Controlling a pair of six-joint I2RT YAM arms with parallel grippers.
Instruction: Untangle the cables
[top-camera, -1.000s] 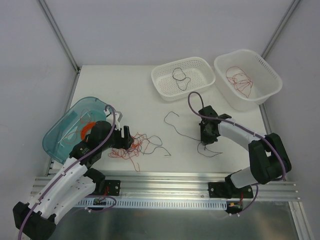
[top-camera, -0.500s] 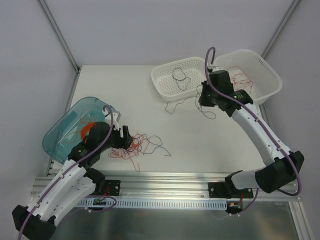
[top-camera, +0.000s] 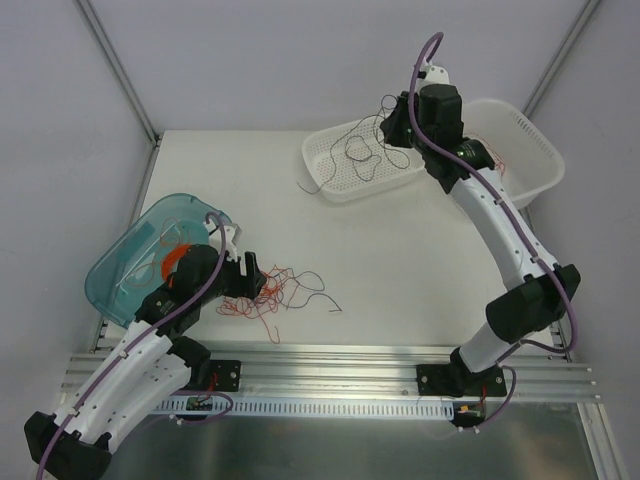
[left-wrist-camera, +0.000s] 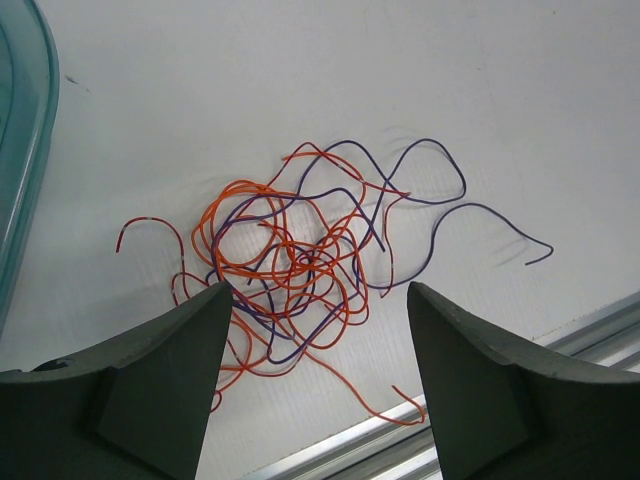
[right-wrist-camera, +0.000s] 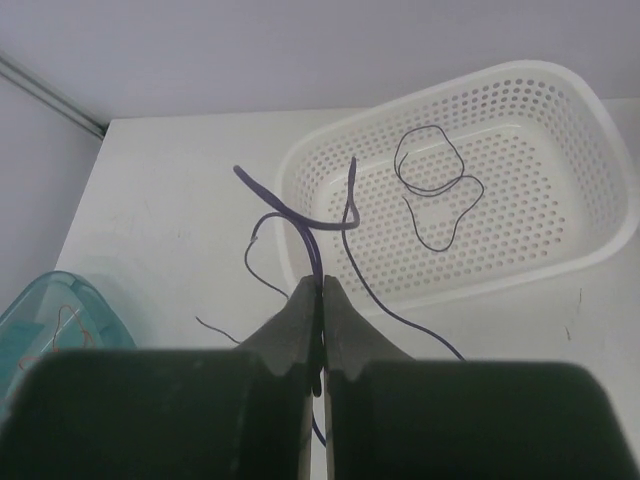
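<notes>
A tangle of red and dark cables (top-camera: 272, 290) lies on the white table near the front left; the left wrist view shows it (left-wrist-camera: 300, 255) just ahead of the fingers. My left gripper (top-camera: 250, 272) (left-wrist-camera: 315, 300) hovers over its near edge, open and empty. My right gripper (top-camera: 393, 125) (right-wrist-camera: 322, 285) is raised at the back, shut on one dark cable (right-wrist-camera: 300, 215). That cable dangles across the rim of the perforated white basket (top-camera: 410, 160), its loose end (top-camera: 312, 181) trailing left of the basket. Another dark cable (right-wrist-camera: 430, 185) lies inside the basket.
A deeper white tub (top-camera: 520, 190) at the back right holds red cables (top-camera: 485, 160). A teal tub (top-camera: 120, 265) with an orange coil (top-camera: 172, 258) sits at the left beside my left arm. An aluminium rail (top-camera: 330, 365) runs along the table's front edge.
My right gripper has carried the dark cable from the middle of the table up and back to over the perforated basket. The left arm and the tangle have not moved.
</notes>
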